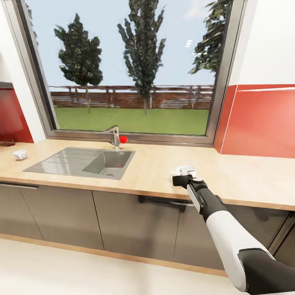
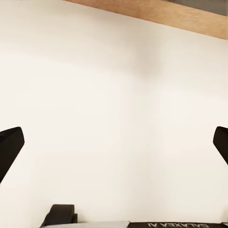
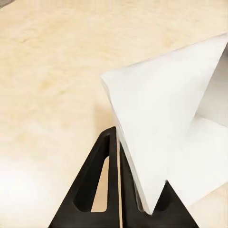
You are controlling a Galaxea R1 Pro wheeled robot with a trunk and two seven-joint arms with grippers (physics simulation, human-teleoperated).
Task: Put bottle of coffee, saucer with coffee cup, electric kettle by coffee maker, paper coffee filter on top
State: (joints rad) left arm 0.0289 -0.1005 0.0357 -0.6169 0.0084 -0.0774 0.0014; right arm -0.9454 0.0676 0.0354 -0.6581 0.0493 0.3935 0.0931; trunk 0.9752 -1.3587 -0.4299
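Your right gripper (image 3: pixel 118 190) is pinched onto the paper coffee filter (image 3: pixel 166 128), fingers nearly together with the white fold between them, held low over the kitchen countertop (image 1: pixel 246 172) to the right of the sink (image 1: pixel 61 164). The coffee cup (image 1: pixel 19 154) sits on the worktop at the sink's far left (small, detail unclear). Your left gripper (image 2: pixel 114 147) hangs spread wide over pale floor (image 2: pixel 114 95), nothing between its fingertips.
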